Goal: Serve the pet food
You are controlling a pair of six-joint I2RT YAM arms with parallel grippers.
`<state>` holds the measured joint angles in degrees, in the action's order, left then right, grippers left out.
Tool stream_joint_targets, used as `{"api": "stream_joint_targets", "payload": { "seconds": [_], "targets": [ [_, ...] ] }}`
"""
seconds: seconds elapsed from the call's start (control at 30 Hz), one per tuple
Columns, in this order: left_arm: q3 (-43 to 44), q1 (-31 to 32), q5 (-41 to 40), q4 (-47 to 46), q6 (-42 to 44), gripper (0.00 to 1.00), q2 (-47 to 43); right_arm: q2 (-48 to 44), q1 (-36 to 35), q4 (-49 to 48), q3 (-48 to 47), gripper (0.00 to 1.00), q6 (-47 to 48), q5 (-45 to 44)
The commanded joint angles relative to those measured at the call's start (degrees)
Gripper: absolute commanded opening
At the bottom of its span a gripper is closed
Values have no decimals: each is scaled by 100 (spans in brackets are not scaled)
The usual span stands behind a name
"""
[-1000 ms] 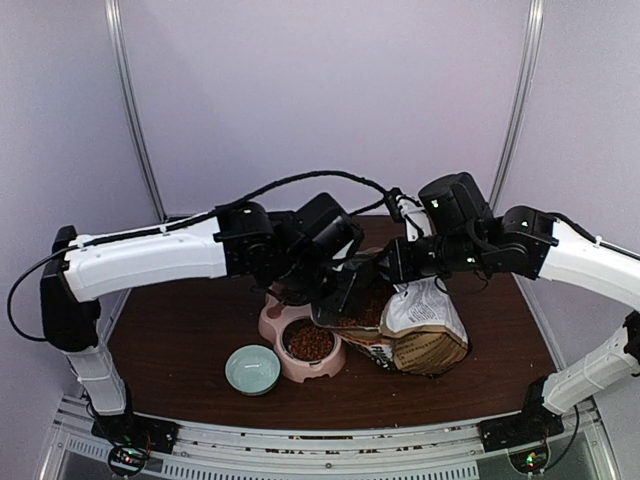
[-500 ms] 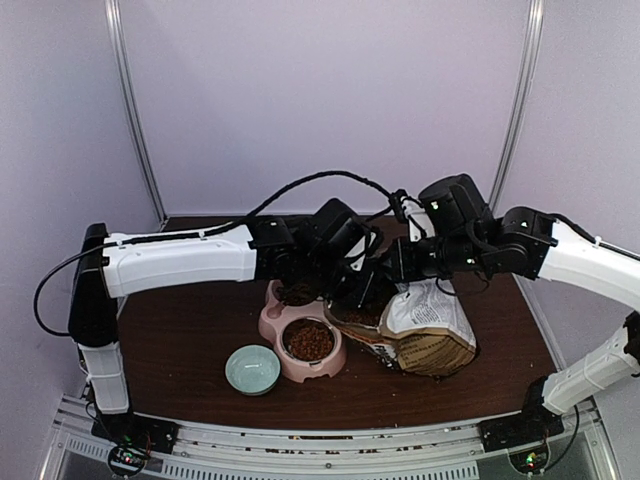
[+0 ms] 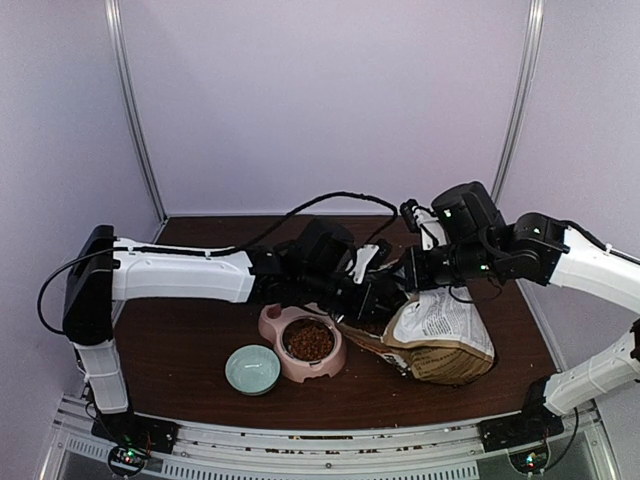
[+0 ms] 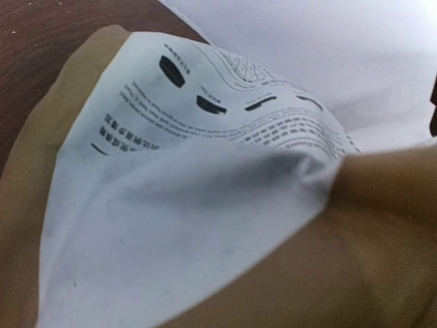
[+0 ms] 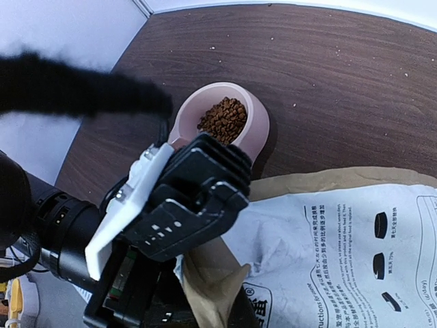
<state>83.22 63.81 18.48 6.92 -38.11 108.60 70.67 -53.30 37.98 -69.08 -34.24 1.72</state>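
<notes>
Nearest the arm bases, a teal bowl point(image 3: 252, 369) sits just beside the pink double bowl point(image 3: 277, 322), whose near compartment holds the pet food point(image 3: 309, 341). To its right lies the paper bag point(image 3: 440, 335). Just beyond, the left gripper point(image 3: 378, 300) and right gripper point(image 3: 408, 278) meet at the bag's mouth, to the right of the kibble and farther back. Crumpled paper hides both sets of fingers, so I cannot tell whether either is apart or closed.
</notes>
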Motion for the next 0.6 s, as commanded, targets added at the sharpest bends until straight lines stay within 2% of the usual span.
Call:
{"api": "stream_joint_targets", "payload": {
  "seconds": [0.0, 0.17, 0.37, 0.57],
  "targets": [
    [-547, 131, 1355, -1268, -672, 0, -386, -424, 122, -928, -67, 0, -66, 149],
    [-1209, -2, 1072, -1818, -1538, 0, -908, -491, 189, -898, -2, 0, -86, 136],
    [-1762, -147, 494, -1600, -2168, 0, -1647, -462, 259, -906, -20, 0, -109, 153],
    [-2320, -309, 95, -1810, -2652, 0, -2305, -345, 289, -910, -162, 0, -87, 83]
  ]
}}
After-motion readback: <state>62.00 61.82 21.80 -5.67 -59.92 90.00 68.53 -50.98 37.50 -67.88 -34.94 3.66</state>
